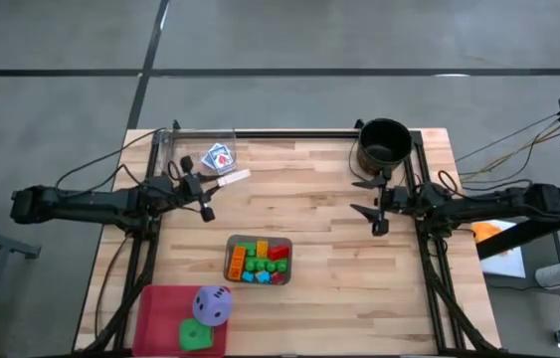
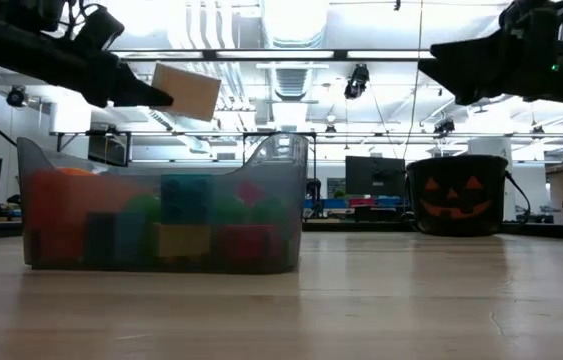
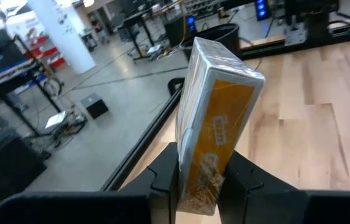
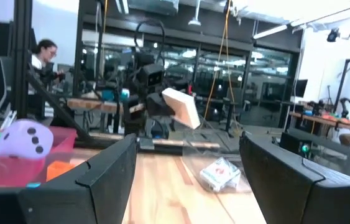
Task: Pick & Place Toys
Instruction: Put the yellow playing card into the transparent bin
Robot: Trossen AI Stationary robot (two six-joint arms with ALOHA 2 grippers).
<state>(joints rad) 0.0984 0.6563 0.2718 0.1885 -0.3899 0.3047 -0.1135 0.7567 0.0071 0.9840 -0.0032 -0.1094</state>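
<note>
Left gripper (image 1: 215,185) is clamped on a card box (image 1: 234,178), held above the bench's far left. Right gripper (image 1: 367,199) waits with its fingers spread, holding nothing. Blocks (image 1: 260,261) sit in the grey tray (image 1: 231,259), dice (image 1: 211,305) in the pink bin (image 1: 156,310); more cards (image 1: 218,157) are left in the clear tray.

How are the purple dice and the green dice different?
The purple dice is bigger than the green dice. The purple dice is rounded and shows dark dots; the green dice is rounded too, with dark dots as well. Both sit side by side in the pink bin.
</note>
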